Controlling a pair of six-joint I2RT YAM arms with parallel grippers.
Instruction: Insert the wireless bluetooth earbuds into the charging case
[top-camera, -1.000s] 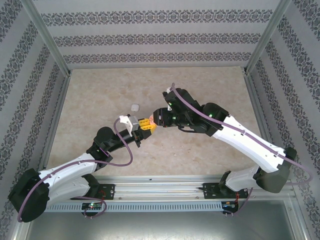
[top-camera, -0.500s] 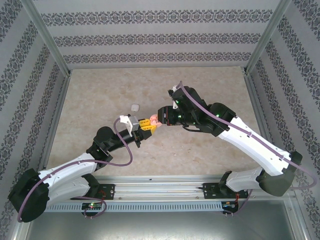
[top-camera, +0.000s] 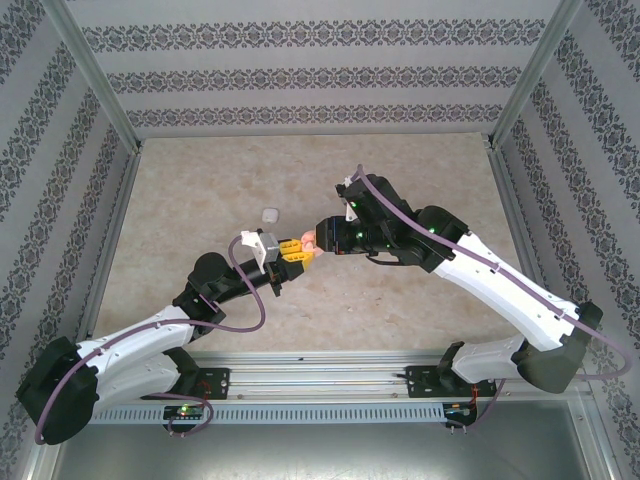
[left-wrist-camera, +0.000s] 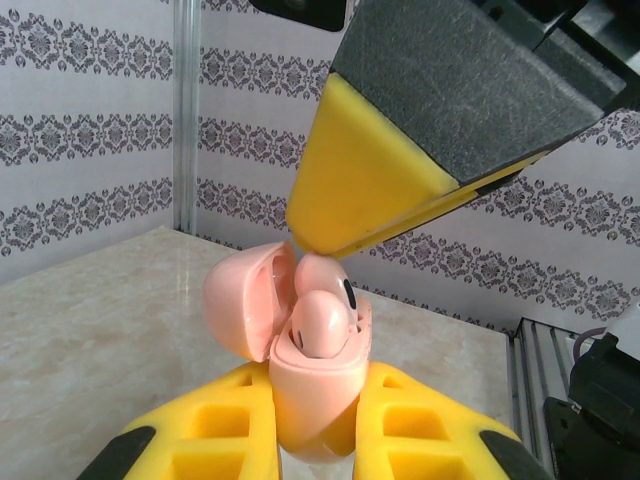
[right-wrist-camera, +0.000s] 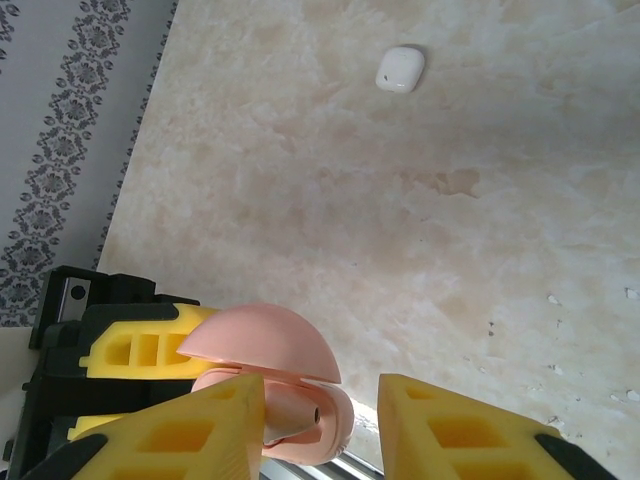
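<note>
My left gripper (left-wrist-camera: 315, 400) is shut on the body of a pink charging case (left-wrist-camera: 318, 385), held upright with its lid (left-wrist-camera: 238, 305) hinged open to the left. Two pale pink earbuds stand in it, one in front (left-wrist-camera: 320, 328) and one behind it (left-wrist-camera: 328, 272). A yellow finger (left-wrist-camera: 365, 190) of my right gripper comes down onto the rear earbud's top. In the right wrist view the right gripper (right-wrist-camera: 322, 395) stands open, its left finger beside the earbud (right-wrist-camera: 292, 412) under the lid (right-wrist-camera: 260, 340). From above, both grippers (top-camera: 300, 249) (top-camera: 318, 240) meet mid-table.
A small whitish charging case lies loose on the beige table (top-camera: 420, 330), behind the grippers, also in the right wrist view as that case (right-wrist-camera: 400, 70). Patterned walls and metal posts (top-camera: 100, 90) enclose the table on three sides.
My right arm's wrist has shifted slightly right and back, and the pink case now shows between the two grippers. The left arm has not moved.
</note>
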